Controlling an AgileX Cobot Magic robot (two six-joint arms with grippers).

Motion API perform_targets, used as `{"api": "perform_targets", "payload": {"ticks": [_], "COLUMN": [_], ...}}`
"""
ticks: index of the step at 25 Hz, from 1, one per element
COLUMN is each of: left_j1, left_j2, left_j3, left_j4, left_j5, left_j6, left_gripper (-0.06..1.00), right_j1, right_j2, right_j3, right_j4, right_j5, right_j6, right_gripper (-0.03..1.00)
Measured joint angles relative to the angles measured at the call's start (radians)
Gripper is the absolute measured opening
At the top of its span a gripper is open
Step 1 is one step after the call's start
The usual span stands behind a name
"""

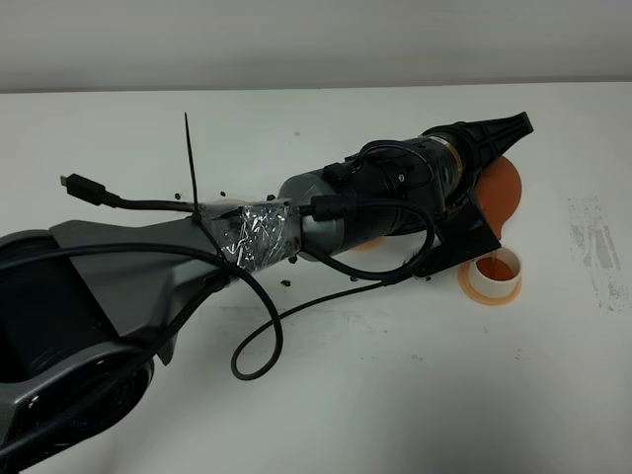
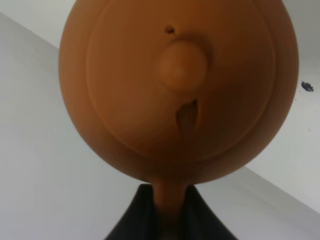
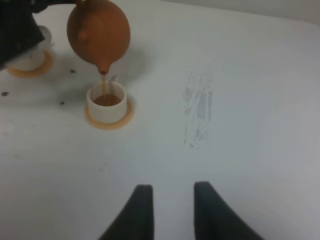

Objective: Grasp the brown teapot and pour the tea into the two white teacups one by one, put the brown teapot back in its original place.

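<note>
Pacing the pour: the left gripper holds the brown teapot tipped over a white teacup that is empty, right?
Not empty. The right wrist view shows tea streaming from the brown teapot into the white teacup, which already holds some. The left gripper does hold the teapot tipped over it.
</note>
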Motion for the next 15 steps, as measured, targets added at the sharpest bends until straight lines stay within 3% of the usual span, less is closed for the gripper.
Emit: {"api": "perform_targets", "payload": {"ticks": [15], "left_j1": [-0.003], "left_j2": [0.000], "left_j3": [0.013], "left_j4": [0.024], "left_j5": [-0.001], "left_j6": [0.025], "left_gripper": [0.13], "right_j1": [0.000], "right_j2": [0.000], "right_j3": [0.000], "right_j4": [0.000], "right_j5": [0.000], "right_j6": [0.000], "right_gripper": [0.22]}}
